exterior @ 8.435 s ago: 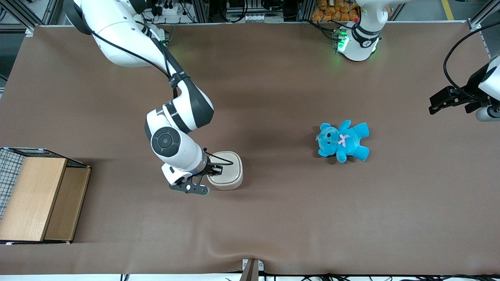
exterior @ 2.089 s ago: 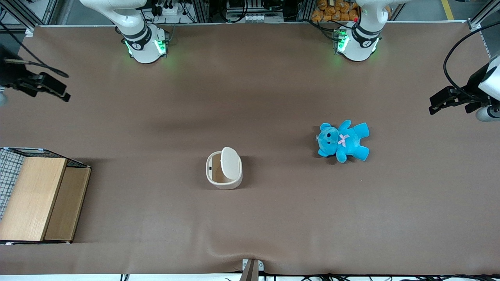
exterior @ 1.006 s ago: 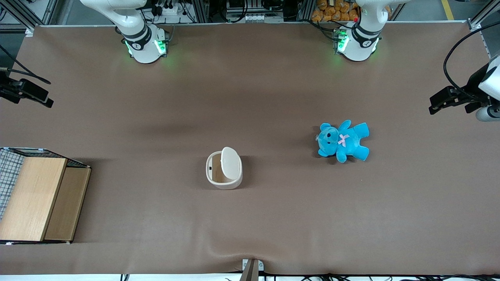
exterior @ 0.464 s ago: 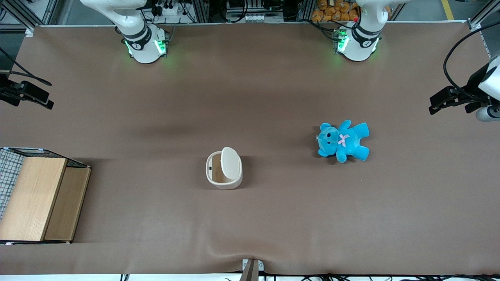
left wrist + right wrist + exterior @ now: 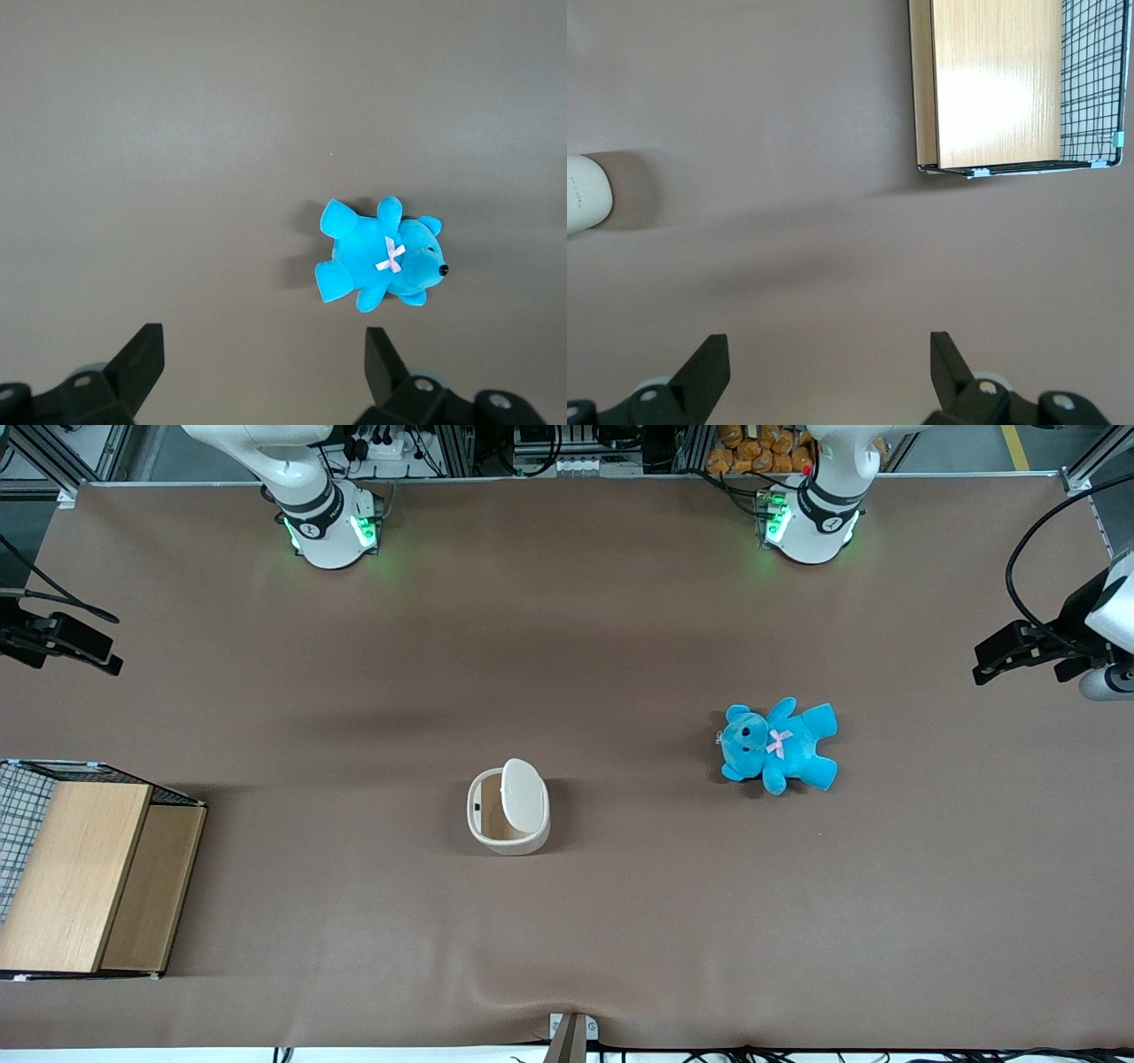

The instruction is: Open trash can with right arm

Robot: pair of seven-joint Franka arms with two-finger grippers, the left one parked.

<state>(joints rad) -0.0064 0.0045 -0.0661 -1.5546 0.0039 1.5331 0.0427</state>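
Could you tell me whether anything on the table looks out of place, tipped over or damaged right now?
Nothing stands out. The trash can stands upright with its lid flipped up. The blue teddy lies apart from it. The right arm's tool is open, high over bare table near the wooden box.

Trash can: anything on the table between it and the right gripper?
Nothing visible. The gripper is open, raised at the working arm's end of the table; only bare table lies between it and the trash can, whose lid already stands up.
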